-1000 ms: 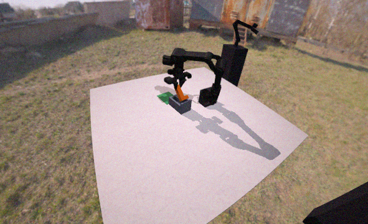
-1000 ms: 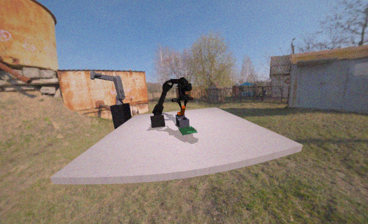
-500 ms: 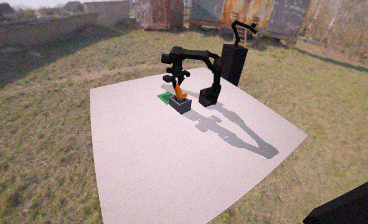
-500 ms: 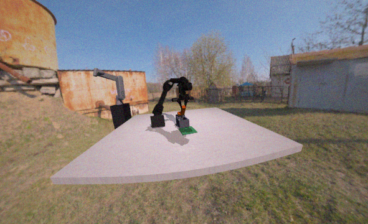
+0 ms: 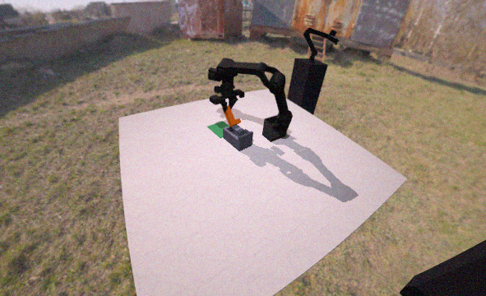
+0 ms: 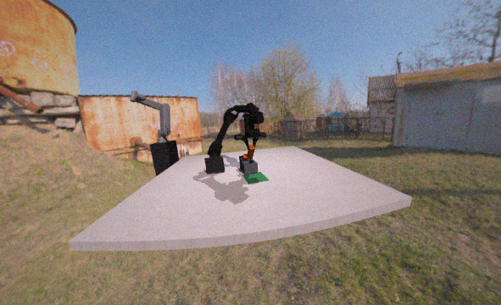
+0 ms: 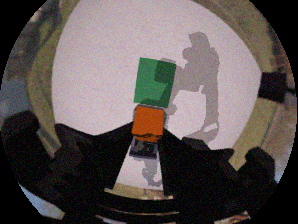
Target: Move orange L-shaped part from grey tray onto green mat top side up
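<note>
Top view: the black six-joint arm (image 5: 283, 96) (image 6: 220, 137) reaches over the pale slab table (image 5: 185, 197) (image 6: 250, 212) (image 7: 90, 75). Its black parallel-jaw gripper (image 5: 227, 108) (image 6: 251, 146) (image 7: 147, 125) points down and is pinching the upper end of the orange L-shaped part (image 5: 232, 117) (image 6: 251, 153) (image 7: 148, 120).

Part: steeply tilted, over the grey box-like tray (image 5: 238, 139) (image 6: 248, 166) (image 7: 143, 150). The L-shaped end is lowest; in the top view its foot points towards three o'clock. Whether that end touches the tray cannot be told.

Square green mat (image 5: 217, 129) (image 6: 256, 178) (image 7: 150, 85): flat on the table just beside the tray, at ten o'clock from it in the top view and near five o'clock in the exterior view. The wrist view puts the mat at twelve o'clock from the part, with a dark shadow at its two o'clock corner. The part is not on the mat.

Background: a second arm (image 5: 322, 34) (image 6: 164, 119) stands on a tall black pedestal (image 5: 306, 84) (image 6: 165, 158), at one o'clock from the first arm's base in the top view.
</note>
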You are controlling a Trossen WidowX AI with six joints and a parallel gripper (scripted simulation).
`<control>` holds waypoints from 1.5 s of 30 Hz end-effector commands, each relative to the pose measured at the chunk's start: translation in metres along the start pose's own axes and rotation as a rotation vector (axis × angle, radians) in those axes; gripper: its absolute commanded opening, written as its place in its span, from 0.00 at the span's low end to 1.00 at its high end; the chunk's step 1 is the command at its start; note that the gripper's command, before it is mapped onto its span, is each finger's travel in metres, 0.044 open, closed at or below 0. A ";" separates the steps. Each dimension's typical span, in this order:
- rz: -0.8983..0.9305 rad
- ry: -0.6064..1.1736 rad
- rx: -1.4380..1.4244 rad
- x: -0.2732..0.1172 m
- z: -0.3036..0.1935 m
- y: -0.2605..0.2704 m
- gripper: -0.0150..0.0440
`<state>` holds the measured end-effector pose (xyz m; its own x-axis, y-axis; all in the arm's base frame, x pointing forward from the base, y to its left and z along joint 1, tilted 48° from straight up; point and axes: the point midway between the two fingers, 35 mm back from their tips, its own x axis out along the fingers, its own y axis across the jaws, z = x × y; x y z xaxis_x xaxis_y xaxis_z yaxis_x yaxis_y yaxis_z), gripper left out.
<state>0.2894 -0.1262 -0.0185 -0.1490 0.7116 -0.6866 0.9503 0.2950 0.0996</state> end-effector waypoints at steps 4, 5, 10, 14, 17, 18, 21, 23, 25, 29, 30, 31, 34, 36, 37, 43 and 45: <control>-0.003 -0.006 -0.009 0.000 0.032 -0.002 0.25; -0.003 -0.006 -0.009 0.000 0.036 -0.003 0.25; -0.003 -0.007 -0.009 -0.001 0.055 -0.004 0.25; -0.002 -0.009 -0.010 -0.001 0.068 -0.005 0.25; -0.002 -0.009 -0.010 -0.002 0.078 -0.006 0.25; -0.002 -0.010 -0.010 -0.002 0.081 -0.006 0.25; -0.002 -0.010 -0.010 -0.002 0.089 -0.007 0.25; -0.002 -0.010 -0.010 -0.002 0.089 -0.007 0.25; -0.002 -0.010 -0.010 -0.001 0.089 -0.007 0.25; -0.002 -0.010 -0.010 0.002 0.089 -0.007 0.25; -0.002 -0.010 -0.010 0.003 0.089 -0.007 0.25; -0.002 -0.010 -0.010 0.005 0.089 -0.007 0.25; -0.002 -0.010 -0.010 0.010 0.090 -0.007 0.25; -0.002 -0.010 -0.010 0.013 0.090 -0.007 0.25; -0.002 -0.010 -0.010 0.014 0.090 -0.007 0.25; -0.002 -0.010 -0.010 0.024 0.090 -0.007 0.25; -0.002 -0.010 -0.010 0.027 0.090 -0.007 0.25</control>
<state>0.3049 -0.1725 -0.0979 -0.1462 0.7005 -0.6985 0.9448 0.3081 0.1112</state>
